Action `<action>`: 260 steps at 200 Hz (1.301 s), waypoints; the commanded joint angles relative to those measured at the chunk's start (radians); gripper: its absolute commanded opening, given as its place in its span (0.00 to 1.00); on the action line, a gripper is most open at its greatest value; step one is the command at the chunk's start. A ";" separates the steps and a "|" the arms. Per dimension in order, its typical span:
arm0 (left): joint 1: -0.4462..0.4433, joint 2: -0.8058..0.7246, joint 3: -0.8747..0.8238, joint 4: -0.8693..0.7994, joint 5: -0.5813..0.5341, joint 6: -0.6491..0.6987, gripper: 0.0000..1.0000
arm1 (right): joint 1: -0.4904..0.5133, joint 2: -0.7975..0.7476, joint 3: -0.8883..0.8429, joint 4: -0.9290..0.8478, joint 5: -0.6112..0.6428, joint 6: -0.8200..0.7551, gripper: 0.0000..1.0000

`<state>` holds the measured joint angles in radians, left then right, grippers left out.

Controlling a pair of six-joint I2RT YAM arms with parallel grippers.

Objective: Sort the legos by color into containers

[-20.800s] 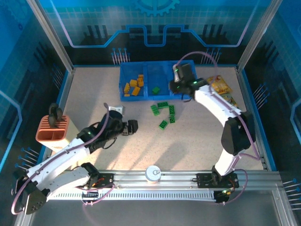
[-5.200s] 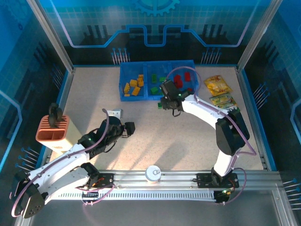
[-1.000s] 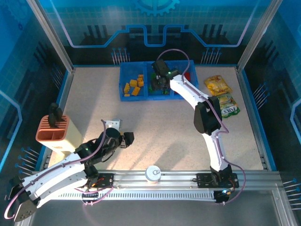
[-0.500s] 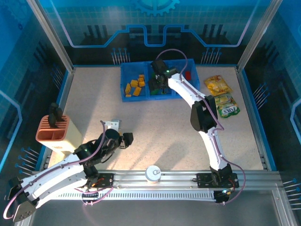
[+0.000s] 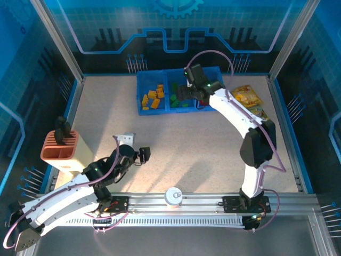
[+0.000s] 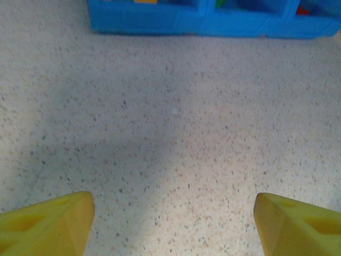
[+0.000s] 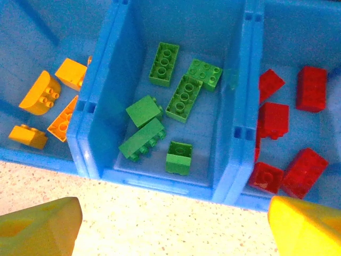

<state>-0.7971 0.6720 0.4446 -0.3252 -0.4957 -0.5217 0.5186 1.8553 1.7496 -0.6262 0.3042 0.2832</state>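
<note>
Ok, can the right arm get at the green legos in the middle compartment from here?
Probably yes: the right gripper hangs open above the middle compartment, and the green legos lie uncovered with nothing over them.

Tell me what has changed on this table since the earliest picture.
The green bricks that lay loose on the table are now in the tray's middle compartment, six together. The right hand, open, hovers over that compartment's front wall. The left hand has stayed roughly where it was. The orange bricks, snack packets and orange holder stayed put.
</note>
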 commanded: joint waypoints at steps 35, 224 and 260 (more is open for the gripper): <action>-0.007 0.006 0.075 0.023 -0.148 0.135 0.91 | 0.015 -0.335 -0.420 0.337 0.108 -0.133 0.92; -0.004 0.000 -0.071 0.207 -0.595 0.388 0.99 | 0.055 -1.151 -1.430 0.607 0.471 -0.265 1.00; -0.001 -0.021 -0.079 0.195 -0.693 0.380 0.99 | 0.057 -1.163 -1.449 0.548 0.466 -0.207 1.00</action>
<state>-0.7967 0.6743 0.3748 -0.1509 -1.0725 -0.1505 0.5648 0.7074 0.3084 -0.0315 0.7528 0.0113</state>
